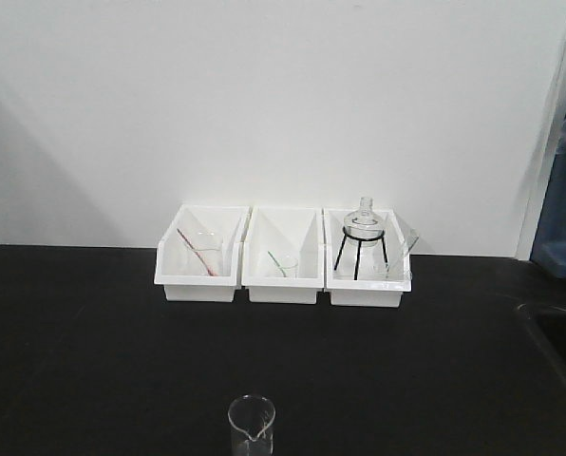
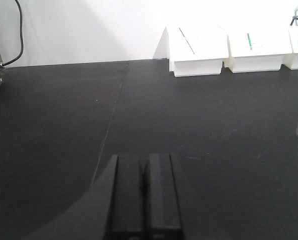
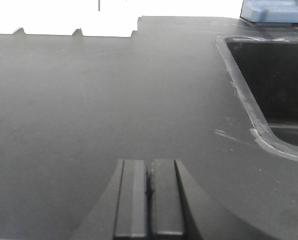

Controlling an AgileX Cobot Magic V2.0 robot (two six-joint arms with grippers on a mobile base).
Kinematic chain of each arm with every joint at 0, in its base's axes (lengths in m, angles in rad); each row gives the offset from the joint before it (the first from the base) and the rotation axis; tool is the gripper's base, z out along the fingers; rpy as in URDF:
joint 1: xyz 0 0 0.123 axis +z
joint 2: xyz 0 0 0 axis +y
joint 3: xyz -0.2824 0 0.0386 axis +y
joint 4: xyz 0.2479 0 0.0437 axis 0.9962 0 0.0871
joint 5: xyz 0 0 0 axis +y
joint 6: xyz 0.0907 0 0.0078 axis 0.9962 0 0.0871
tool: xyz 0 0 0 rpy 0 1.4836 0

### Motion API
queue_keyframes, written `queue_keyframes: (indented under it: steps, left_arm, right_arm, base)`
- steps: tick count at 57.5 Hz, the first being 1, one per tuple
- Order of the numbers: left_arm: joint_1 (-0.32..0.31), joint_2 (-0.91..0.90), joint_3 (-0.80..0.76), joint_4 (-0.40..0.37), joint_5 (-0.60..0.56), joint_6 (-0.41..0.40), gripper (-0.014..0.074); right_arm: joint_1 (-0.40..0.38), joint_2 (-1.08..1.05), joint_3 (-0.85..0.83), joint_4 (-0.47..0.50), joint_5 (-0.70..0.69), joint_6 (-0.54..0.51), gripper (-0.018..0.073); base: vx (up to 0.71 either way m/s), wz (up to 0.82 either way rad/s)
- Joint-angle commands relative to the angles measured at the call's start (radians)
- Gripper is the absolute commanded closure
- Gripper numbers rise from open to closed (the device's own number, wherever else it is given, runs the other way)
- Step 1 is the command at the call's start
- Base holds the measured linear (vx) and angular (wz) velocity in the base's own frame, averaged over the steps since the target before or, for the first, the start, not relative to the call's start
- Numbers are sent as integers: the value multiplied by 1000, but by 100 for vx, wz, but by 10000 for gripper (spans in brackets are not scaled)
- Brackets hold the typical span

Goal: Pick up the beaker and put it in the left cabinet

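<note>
- Holding our left gripper (image 2: 144,160) pinched together, empty, we are hovering over the black table (image 2: 64,125).
- We are seeing the beaker (image 1: 252,425) standing untouched at centre front; grasping and shelving are both waiting.
- We are holding our right gripper (image 3: 149,162) closed, empty too.

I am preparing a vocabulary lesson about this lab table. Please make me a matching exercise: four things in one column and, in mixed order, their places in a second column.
Things
1. beaker
2. round flask
3. green rod
4. red rod

Places
A. in the middle bin
B. in the left bin
C. on the black table, in front of the bins
D. on the black tripod, in the right bin

Pairs: 1-C, 2-D, 3-A, 4-B
</note>
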Motion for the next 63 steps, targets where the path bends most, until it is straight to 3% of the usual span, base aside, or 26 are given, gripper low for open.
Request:
queue_keyframes:
  steps: [1, 36, 49, 63]
  left_arm:
    - [-2, -19, -9, -5, -81, -3, 593]
    - [-2, -19, -9, -5, -81, -3, 593]
    - [-2, -19, -9, -5, -81, -3, 593]
    - [-2, -19, -9, -5, -81, -3, 593]
  right_arm:
    - [0, -16, 4, -9, -76, -9, 568]
    - [0, -16, 4, -10, -76, -10, 568]
    - [0, -16, 4, -128, -70, -76, 568]
    - [0, -16, 4, -142, -79, -79, 568]
  base:
    - [0, 0]
    - [0, 0]
    - [0, 0]
    - [0, 0]
